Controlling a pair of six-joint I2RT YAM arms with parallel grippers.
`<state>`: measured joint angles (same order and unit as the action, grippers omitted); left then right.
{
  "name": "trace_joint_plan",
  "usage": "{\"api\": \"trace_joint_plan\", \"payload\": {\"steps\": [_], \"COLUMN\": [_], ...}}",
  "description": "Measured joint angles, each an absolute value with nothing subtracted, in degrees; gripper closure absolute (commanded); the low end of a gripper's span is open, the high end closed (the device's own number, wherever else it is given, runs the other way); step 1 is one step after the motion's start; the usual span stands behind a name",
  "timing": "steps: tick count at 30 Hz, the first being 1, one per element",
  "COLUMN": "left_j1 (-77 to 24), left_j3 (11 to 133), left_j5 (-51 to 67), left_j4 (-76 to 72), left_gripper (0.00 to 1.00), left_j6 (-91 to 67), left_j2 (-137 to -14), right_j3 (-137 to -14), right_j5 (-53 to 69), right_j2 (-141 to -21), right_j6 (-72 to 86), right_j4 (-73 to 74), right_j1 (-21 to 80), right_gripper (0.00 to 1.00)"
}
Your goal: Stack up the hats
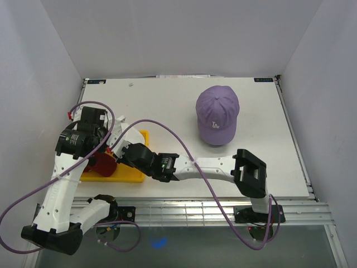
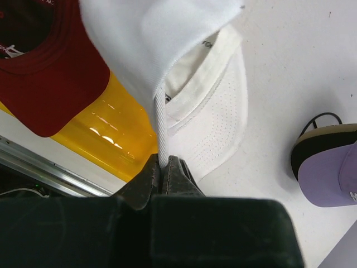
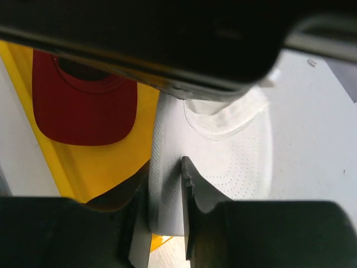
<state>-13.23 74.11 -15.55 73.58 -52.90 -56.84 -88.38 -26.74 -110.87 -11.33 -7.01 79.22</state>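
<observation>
1. The white cap (image 2: pixel 212 123) is held up at the left side of the table (image 1: pixel 167 100), just beside the edge of the yellow tray (image 2: pixel 111 134). Both grippers have it.
2. The left gripper (image 2: pixel 164 164) has its fingers pressed together on a thin edge of the cap. In its own view the fabric runs straight out from the tips, and the rest of the cap spreads beyond them.
3. The right gripper (image 3: pixel 165 176) has one finger on each side of a fold of the same cap. The fold fills the gap and both fingers seem to press on it, though the view is too close to say how firm this pinch is.
4. Two holds on one soft cap probably serve to pass it from the left gripper to the right.
5. The red cap (image 3: pixel 83 106) lies in the tray, near the white cap, and no finger touches it.
6. The purple cap (image 1: pixel 217 114) sits crown up on the table, well apart to the right, out of reach of both grippers as they stand now.
7. The stack is not yet made, because the three caps are in three places. The next move likely calls for the left gripper to let go and the right one to carry the white cap alone over one of the others.
</observation>
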Motion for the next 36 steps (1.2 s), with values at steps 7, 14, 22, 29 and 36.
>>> {"api": "trace_joint_plan", "payload": {"steps": [7,14,22,29,36], "left_j1": [-13.1,-13.0,-13.0,-13.1,-13.1], "left_j3": [75.2,77.6,89.5,108.5,113.8], "left_j5": [-14.0,-10.3,-2.8,2.6,6.5], "left_j4": [72.8,70.6,65.5,57.1,52.2], "left_gripper": [1.0,0.5,0.35,0.34,0.34], "left_j6": [-51.8,-48.6,-45.6,-45.5,-47.0], "left_j2": [-56.9,-57.1,-60.2,-67.5,-68.1], "right_j3": [-88.7,-88.6,-90.3,-91.0,-92.7], "right_j5": [-28.9,-30.2,-32.2,-30.7,-18.0], "right_j2": [-110.8,-108.9,-103.7,-100.4,-96.0], "right_j6": [-12.9,-11.1,-3.4,5.8,20.7], "right_j4": [-7.5,-7.0,-2.7,7.0,14.0], "right_j1": [79.6,79.5,78.9,76.4,63.3], "right_gripper": [0.92,0.92,0.92,0.92,0.92]}}
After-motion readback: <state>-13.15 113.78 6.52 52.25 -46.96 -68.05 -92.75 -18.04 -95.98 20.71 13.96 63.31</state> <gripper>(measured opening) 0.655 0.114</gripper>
